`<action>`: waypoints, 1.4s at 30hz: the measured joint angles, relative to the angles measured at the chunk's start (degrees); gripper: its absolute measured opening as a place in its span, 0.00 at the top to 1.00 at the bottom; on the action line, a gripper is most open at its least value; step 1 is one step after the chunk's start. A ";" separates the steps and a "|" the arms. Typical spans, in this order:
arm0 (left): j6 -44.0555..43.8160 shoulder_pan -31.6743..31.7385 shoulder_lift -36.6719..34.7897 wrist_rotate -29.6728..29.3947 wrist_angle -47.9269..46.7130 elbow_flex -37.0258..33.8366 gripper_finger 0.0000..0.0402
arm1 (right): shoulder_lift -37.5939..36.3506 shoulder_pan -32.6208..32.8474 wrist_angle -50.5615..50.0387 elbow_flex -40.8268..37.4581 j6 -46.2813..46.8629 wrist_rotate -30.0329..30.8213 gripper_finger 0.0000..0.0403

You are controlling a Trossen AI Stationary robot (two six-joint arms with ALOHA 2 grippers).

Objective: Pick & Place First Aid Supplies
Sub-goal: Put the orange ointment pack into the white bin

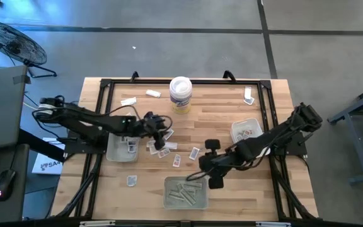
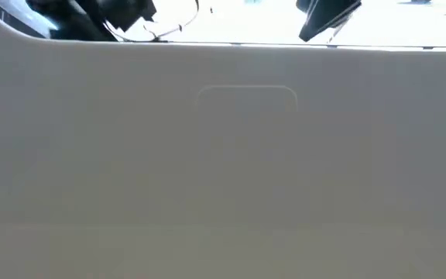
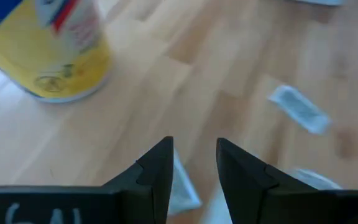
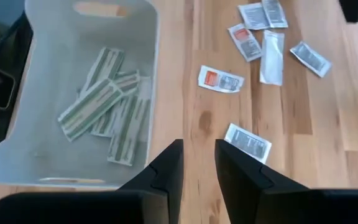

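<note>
Small flat first aid packets [image 1: 176,161] lie scattered on the wooden table's middle, and narrow strip wrappers [image 4: 104,102] lie inside the near grey tray [image 1: 184,200]. My left gripper [image 1: 164,137] hovers open over the cluster of packets near the table's centre; in its wrist view [image 3: 194,163] a white packet [image 3: 297,109] lies ahead and another [image 3: 182,186] shows beside one finger. My right gripper [image 1: 198,176] hangs open above the table beside the near tray's far rim, nothing between its fingers [image 4: 197,163]. A packet [image 4: 247,142] lies just beyond them.
A white tub with a yellow label [image 1: 180,93] stands at the far middle. A grey tray [image 1: 113,151] sits under the left arm and another [image 1: 246,123] at the right. More packets [image 1: 131,101] lie near the far edge. The low view is blocked by a pale tray wall [image 2: 223,155].
</note>
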 joint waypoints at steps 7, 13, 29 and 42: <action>1.97 0.07 6.21 1.98 0.75 -0.04 0.70 | -3.80 -1.40 7.88 -7.64 1.40 -1.59 0.79; 2.88 0.15 12.35 1.64 4.75 0.08 0.70 | -4.18 -2.56 10.16 -9.32 -0.32 -1.82 0.79; 3.02 0.06 19.13 -0.05 6.54 0.20 0.70 | -4.20 -3.48 10.93 -9.38 -1.45 -1.83 0.79; 0.66 0.08 19.89 0.40 3.55 0.27 0.97 | -4.18 -3.48 13.12 -9.38 -1.28 -1.90 0.79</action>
